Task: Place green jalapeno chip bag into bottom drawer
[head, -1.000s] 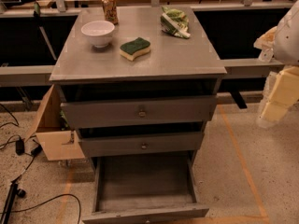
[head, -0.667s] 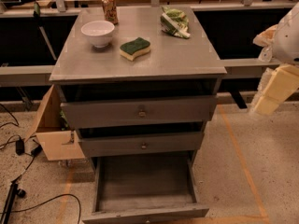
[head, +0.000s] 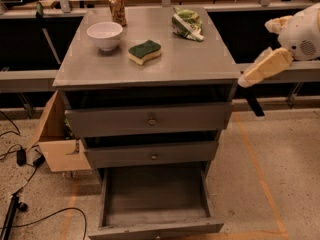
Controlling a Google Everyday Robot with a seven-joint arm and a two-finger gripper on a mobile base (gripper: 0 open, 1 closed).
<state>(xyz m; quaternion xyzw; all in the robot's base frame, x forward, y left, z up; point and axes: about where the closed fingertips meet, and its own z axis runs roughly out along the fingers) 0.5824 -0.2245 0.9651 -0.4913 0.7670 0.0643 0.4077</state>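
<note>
The green jalapeno chip bag [head: 186,24] lies crumpled on the grey cabinet top [head: 200,66], toward 1 o'clock on that surface and near its back right part, apart from everything else there. A white bowl [head: 104,35] stands at about 10 o'clock on the top. A brown drink can [head: 117,9] stands upright just behind the bowl, near 11 o'clock. A green-topped yellow sponge [head: 144,51] lies flat close to the middle, between the bowl and the bag and touching neither.

The gripper [head: 265,65] hangs in the air at 3 o'clock from the cabinet, off its right edge and well above the level of the top, with the white rounded arm housing [head: 301,31] behind it at the picture's right border. It holds nothing and is well apart from the bag. It is set wide open.

Below the top sit 3 drawers. The upper 2, the top drawer [head: 151,119] and the middle drawer [head: 154,156], each carry 1 small knob and have a dark gap above them. The bottom drawer [head: 155,229] at 6 o'clock is pulled out toward the camera, its grey floor in plain sight.

A cardboard box [head: 57,144] leans against the cabinet's left side at 9 o'clock. Black cables [head: 30,219] trail over the speckled floor at 7 o'clock, and an orange line [head: 257,169] runs along the floor at 4 o'clock.
</note>
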